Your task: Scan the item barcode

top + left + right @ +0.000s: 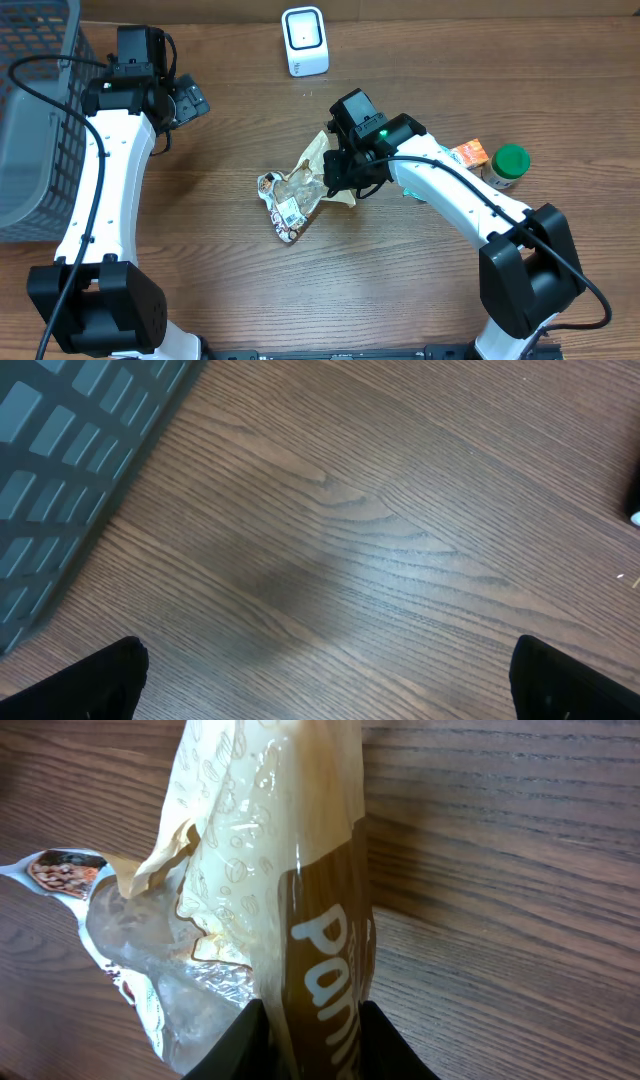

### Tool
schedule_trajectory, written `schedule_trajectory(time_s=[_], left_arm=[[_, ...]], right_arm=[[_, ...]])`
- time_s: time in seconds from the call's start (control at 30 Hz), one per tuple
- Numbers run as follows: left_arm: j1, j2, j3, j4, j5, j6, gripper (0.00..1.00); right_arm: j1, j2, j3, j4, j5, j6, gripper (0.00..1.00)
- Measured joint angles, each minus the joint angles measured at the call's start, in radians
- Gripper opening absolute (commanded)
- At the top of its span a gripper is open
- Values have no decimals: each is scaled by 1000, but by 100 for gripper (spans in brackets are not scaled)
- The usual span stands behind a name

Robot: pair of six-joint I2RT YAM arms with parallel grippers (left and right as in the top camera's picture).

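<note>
Near the middle of the desk (200,270), the snack bag (298,190) is held at one end by the right arm (450,190). This arm reaches from the near right corner, with its white link slanting toward the centre. Its wrist bends down over the bag, and a small green light shines on the wrist block. Its jaws stand narrow and pinch the crumpled brown and cream end of the bag. In the right wrist view the two black fingers (240,1045) press on both sides of the brown strip with white letters. The clear, wrinkled part of the bag stretches away to the left. The far end of the bag points toward the near left, and a small white patch shows on it, too small to read. It is not possible to tell whether that end rests on the wood.

The left arm (110,160) stands at the left side, stretched away toward the far edge beside the grey basket (30,120). Its jaws are wide and hold nothing: in the left wrist view the two dark fingertips (95,680) sit at opposite lower corners over bare wood.

A white scanner (304,40) stands at the far edge, well apart from the bag. An orange box (468,153) and a green-lidded jar (508,165) lie just behind the right arm.
</note>
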State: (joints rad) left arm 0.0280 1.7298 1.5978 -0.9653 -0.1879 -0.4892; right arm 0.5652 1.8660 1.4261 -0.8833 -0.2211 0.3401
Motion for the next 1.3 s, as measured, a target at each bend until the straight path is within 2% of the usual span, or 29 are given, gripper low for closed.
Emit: schedule_trajectory(time_s=[0.33, 0.43, 0.5, 0.6, 0.7, 1.3], left_arm=[[0, 0, 0, 0, 0, 0, 100], [0, 0, 0, 0, 0, 0, 100], [0, 0, 0, 0, 0, 0, 100], [0, 0, 0, 0, 0, 0, 100], [0, 0, 0, 0, 0, 0, 100], [0, 0, 0, 0, 0, 0, 100]], right_arm=[[0, 0, 0, 0, -1, 0, 11], [0, 0, 0, 0, 0, 0, 20], [0, 0, 0, 0, 0, 0, 21], [0, 0, 0, 0, 0, 0, 17], [0, 0, 0, 0, 0, 0, 4], [0, 0, 1, -9, -1, -1, 4]])
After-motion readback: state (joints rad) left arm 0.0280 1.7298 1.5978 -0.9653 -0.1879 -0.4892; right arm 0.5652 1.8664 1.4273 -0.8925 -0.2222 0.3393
